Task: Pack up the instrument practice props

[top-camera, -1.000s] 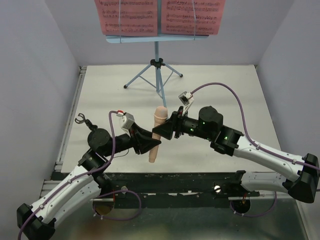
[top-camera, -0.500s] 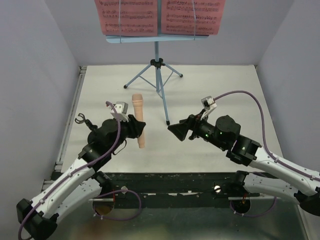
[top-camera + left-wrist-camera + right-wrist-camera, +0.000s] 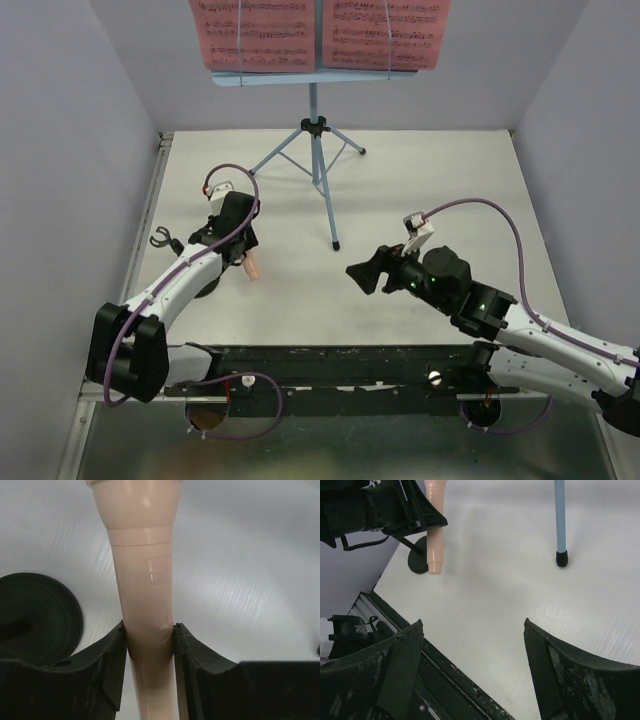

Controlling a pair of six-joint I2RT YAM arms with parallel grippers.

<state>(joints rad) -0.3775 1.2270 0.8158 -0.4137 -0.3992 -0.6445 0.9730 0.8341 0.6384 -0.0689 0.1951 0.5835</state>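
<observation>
My left gripper [image 3: 149, 627] is shut on the handle of the beige-pink toy microphone [image 3: 142, 555], which points down at the table. From above, only the microphone's end [image 3: 251, 268] shows below the left gripper [image 3: 242, 254]. The black round base of the mic stand [image 3: 35, 615] lies just left of it, with the stand's clip [image 3: 160, 238] beside the arm. My right gripper [image 3: 362, 275] hangs open and empty over the table's middle [image 3: 473, 622]. The light-blue music stand [image 3: 314, 130] stands at the back and carries two pink pages [image 3: 255, 35] [image 3: 385, 30].
A tripod leg of the music stand with a black foot [image 3: 562, 558] reaches forward between the two arms. Grey walls close in the left [image 3: 70, 150] and right [image 3: 590, 150]. A black rail [image 3: 340, 365] runs along the table's near edge.
The right gripper opened wider and pulled back to the right. The left arm swung left with the microphone, toward the mic stand.
</observation>
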